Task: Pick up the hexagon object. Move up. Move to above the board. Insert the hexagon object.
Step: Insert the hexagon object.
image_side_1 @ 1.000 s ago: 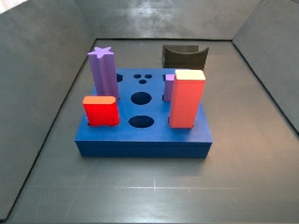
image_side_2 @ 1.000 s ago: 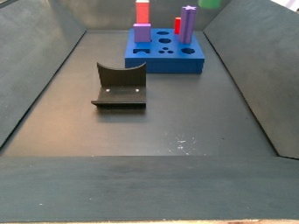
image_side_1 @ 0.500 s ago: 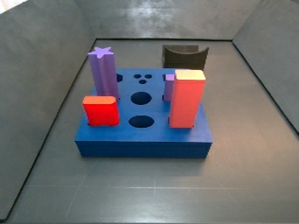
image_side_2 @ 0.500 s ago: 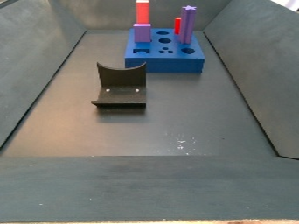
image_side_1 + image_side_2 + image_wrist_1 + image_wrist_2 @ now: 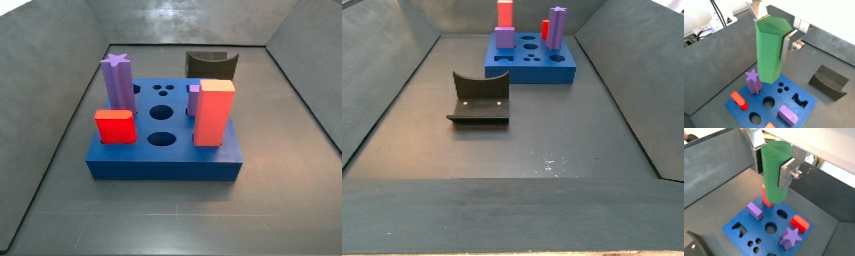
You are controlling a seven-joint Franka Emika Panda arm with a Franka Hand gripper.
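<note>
Gripper (image 5: pixel 774 42) of mine is pinching the hexagon object (image 5: pixel 773 50), a tall green prism clamped upright between my silver fingers (image 5: pixel 789 44); both wrist views show it, and one plate presses flat against its side in a wrist view (image 5: pixel 786 174). I hang high above the board (image 5: pixel 757 111), so high that neither side view catches me or the green post. Straight below the post lies the blue board, its top face cut with round and shaped holes. On it stand a purple star-topped post (image 5: pixel 753 82), a small red block (image 5: pixel 739 100) and a short purple block (image 5: pixel 788 114). In a side view the board (image 5: pixel 167 168) sits on the dark surface (image 5: pixel 167 225) with a tall red block (image 5: pixel 214 113) at one side and the star-topped post (image 5: pixel 118 82) at the other. The fixture (image 5: pixel 480 98), a dark curved bracket on a base plate, stands apart from the board (image 5: pixel 540 73) on the same surface.
</note>
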